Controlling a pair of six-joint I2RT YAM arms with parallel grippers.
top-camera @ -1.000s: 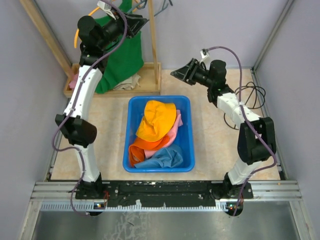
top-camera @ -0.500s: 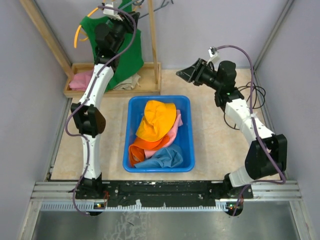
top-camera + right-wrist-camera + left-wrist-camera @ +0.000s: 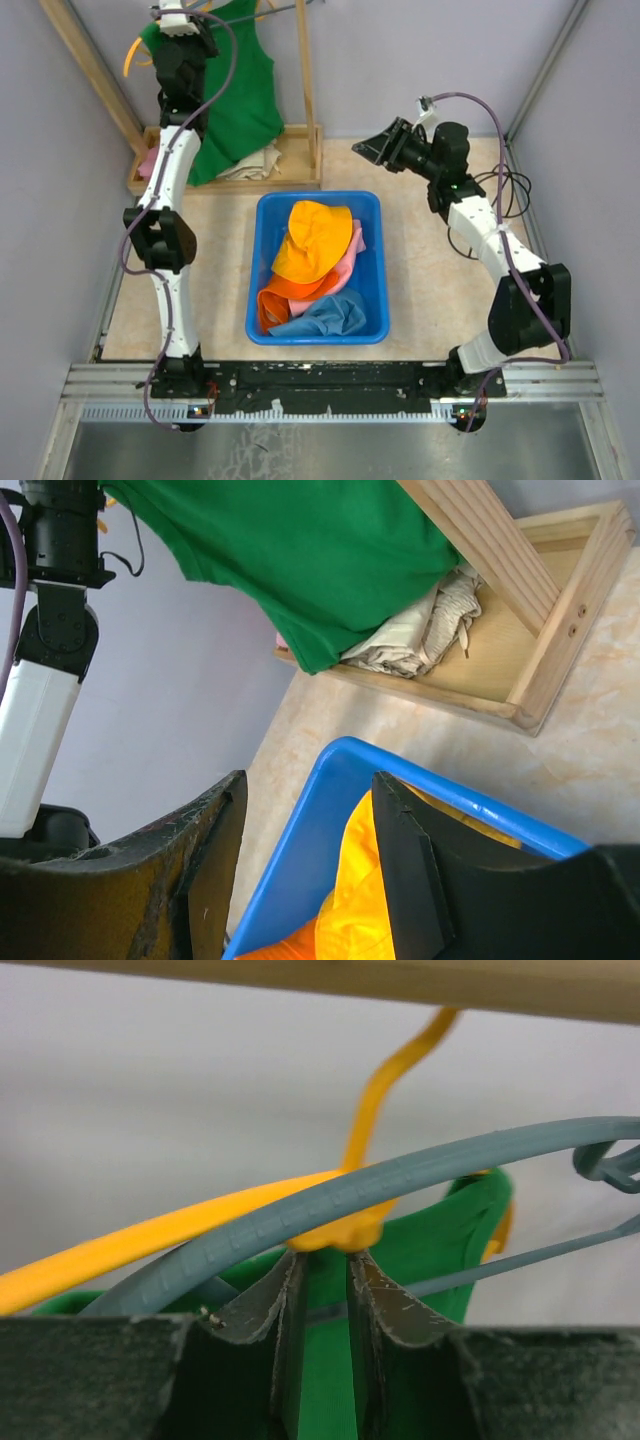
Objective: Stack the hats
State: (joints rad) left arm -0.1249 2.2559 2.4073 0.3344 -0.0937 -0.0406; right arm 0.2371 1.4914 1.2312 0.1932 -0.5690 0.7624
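Note:
Four hats lie heaped in a blue bin (image 3: pixel 372 290). The yellow-orange hat (image 3: pixel 312 240) is on top, the pink hat (image 3: pixel 350 262) under it, the bright orange hat (image 3: pixel 285 298) at the front left, the light blue hat (image 3: pixel 325 315) at the front. My right gripper (image 3: pixel 372 147) is open and empty, raised beyond the bin's back right corner; its wrist view (image 3: pixel 300 870) shows the bin rim (image 3: pixel 300 830) and the yellow-orange hat (image 3: pixel 350 910). My left gripper (image 3: pixel 180 22) is high at the back left, far from the hats. Its fingers (image 3: pixel 322 1258) stand a narrow gap apart, closing on a yellow hanger (image 3: pixel 380 1090).
A green tank top (image 3: pixel 235 95) hangs on a wooden rack, with a grey hanger (image 3: pixel 300 1210) beside the yellow one. A wooden tray (image 3: pixel 300 160) behind the bin holds a beige cloth (image 3: pixel 255 160). Cables (image 3: pixel 500 185) lie at the right.
My left arm has swung well to the left and slightly down, from the rack post to the hangers at the back left. My right gripper shifted slightly right, then held still. The hats have not moved.

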